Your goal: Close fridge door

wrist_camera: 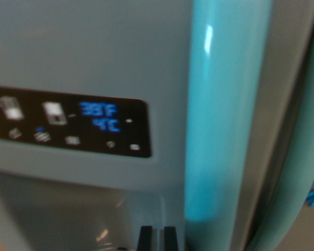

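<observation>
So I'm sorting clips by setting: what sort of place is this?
Probably a kitchen, close against a fridge: a black control panel with a blue temperature readout, a dispenser recess beneath it, and a turquoise door handle.

Fridge door [94,47] pale grey-blue; handle [225,115] turquoise; control panel [68,123] black, blue digits

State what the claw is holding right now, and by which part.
Nothing. The claw's fingertips are in the wrist view; beyond them only the fridge door, its control panel and a turquoise handle show, with nothing seen gripped.
</observation>
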You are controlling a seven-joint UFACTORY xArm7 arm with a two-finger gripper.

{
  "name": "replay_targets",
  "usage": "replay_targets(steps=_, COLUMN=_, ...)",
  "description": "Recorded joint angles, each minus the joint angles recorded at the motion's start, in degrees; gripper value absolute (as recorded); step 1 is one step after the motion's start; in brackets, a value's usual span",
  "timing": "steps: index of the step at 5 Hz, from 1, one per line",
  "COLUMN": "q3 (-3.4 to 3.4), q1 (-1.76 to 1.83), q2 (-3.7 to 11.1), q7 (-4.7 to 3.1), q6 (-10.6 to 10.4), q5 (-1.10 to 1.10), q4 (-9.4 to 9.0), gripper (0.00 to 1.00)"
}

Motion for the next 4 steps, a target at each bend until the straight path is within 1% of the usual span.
replay_targets(steps=1, q3=-0.68, q1=0.00, q2=2.63, q7=0.00, q6=0.0, q5=0.00, q4=2.29, gripper=1.00)
replay_targets(steps=3, q3=-0.68, q1=0.00, q2=2.63, q7=0.00, q6=0.0, q5=0.00, q4=2.29, gripper=1.00)
replay_targets(steps=4, q3=-1.29, q1=0.00, q2=5.04, q7=0.00, q6=-0.1, q5=0.00, q4=4.39, gripper=1.00)
